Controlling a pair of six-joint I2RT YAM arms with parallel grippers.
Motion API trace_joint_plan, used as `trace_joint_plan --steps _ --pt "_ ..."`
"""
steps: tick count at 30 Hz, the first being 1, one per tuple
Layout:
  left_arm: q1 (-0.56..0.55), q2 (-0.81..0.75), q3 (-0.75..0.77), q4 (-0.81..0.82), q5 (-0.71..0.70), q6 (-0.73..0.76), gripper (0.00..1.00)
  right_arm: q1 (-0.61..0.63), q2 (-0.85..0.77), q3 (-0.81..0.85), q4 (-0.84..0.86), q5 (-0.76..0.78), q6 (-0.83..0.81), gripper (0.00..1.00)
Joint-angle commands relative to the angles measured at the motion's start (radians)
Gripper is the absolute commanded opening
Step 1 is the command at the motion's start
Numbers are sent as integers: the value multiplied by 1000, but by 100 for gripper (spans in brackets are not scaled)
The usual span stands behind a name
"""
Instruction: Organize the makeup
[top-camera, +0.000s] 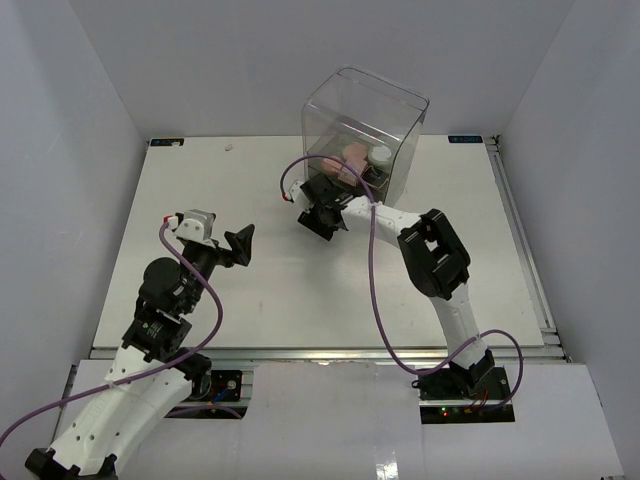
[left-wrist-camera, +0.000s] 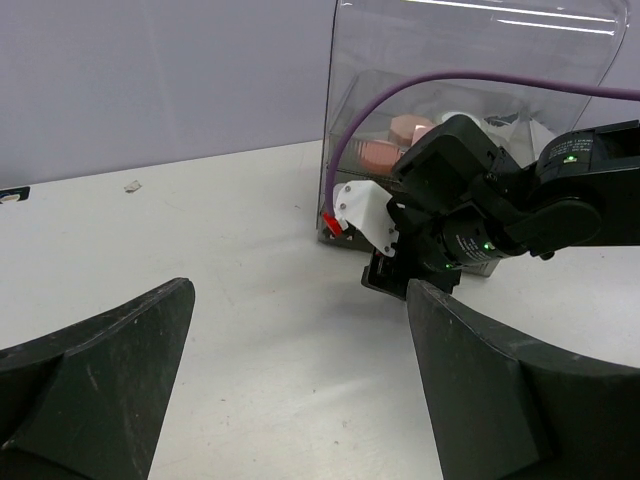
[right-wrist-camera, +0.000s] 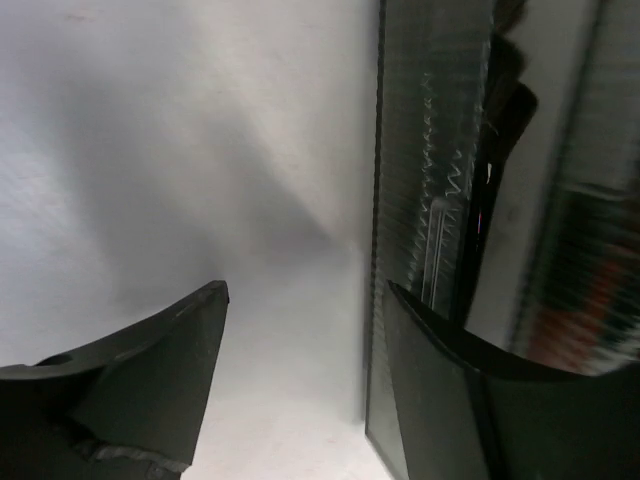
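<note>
From above, we see pink compacts and a white jar inside the clear box at upper centre, our right hand just before it and our left hand at centre left over the bench. The left wrist view shows our left fingers spread wide, empty. The right wrist view shows the right fingers apart and empty, the box wall at right.

This looks like a robotics lab test cell: a bare white worktop boxed in by plain pale walls, with a left arm and a right arm mounted by a metal rail and trailing purple cables.
</note>
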Motion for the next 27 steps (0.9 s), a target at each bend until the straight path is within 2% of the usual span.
trace_joint_plan --steps 1,8,11,14,18,20,22,23,25,27 --pt "1 3 9 3 -8 7 98 -29 -7 -5 105 174 -39 80" --pt "1 5 6 2 -17 8 98 -30 -16 -33 126 180 -58 98" --pt "1 7 6 2 -16 9 98 -30 -31 -48 125 154 -64 98" --pt "1 7 6 2 -12 9 98 -30 -101 -64 23 -74 -78 90" --pt "1 10 6 4 16 8 98 -28 -301 -126 -156 -479 -163 90" --pt "1 12 3 6 41 7 98 -30 -411 -206 -189 -604 -199 90" --pt "1 18 6 5 56 4 98 -48 -604 -301 -166 -630 -211 90" --pt "1 22 6 6 61 3 98 -63 -629 -345 -143 -617 -203 90" --pt "1 31 6 6 76 1 98 -115 -831 -444 -99 -575 -183 90" --pt "1 41 7 5 85 -3 98 -184 -926 -507 -69 -529 -138 90"
